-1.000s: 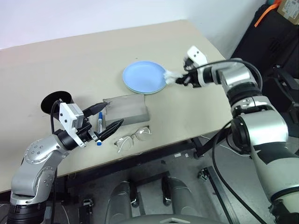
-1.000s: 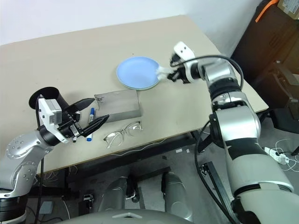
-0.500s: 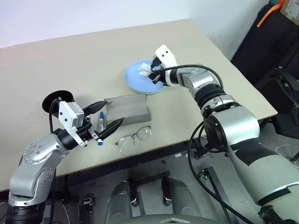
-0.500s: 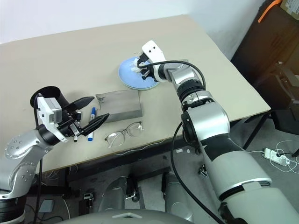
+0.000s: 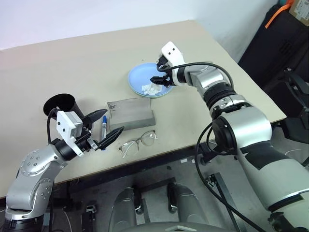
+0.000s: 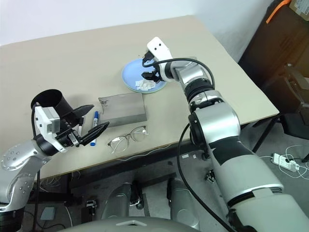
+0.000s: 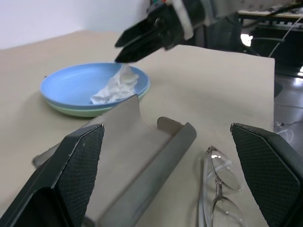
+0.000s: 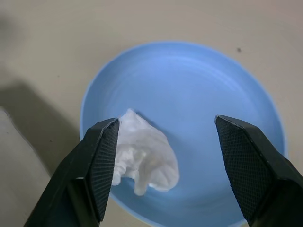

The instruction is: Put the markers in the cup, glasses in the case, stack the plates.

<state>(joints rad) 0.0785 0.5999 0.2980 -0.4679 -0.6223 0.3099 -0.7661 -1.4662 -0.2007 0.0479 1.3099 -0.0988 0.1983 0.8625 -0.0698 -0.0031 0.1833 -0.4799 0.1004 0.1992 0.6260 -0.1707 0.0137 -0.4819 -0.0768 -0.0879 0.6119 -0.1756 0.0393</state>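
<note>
Hovering over the stacked plates, right gripper is spread, tissue lying loose below. Left gripper spread w/ nothing in it. Glasses look fragile; probably best pinched at the bridge.

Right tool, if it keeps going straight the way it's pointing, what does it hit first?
Probably the crumpled tissue lying in the blue plate; the right tool, open, points down at both.
</note>
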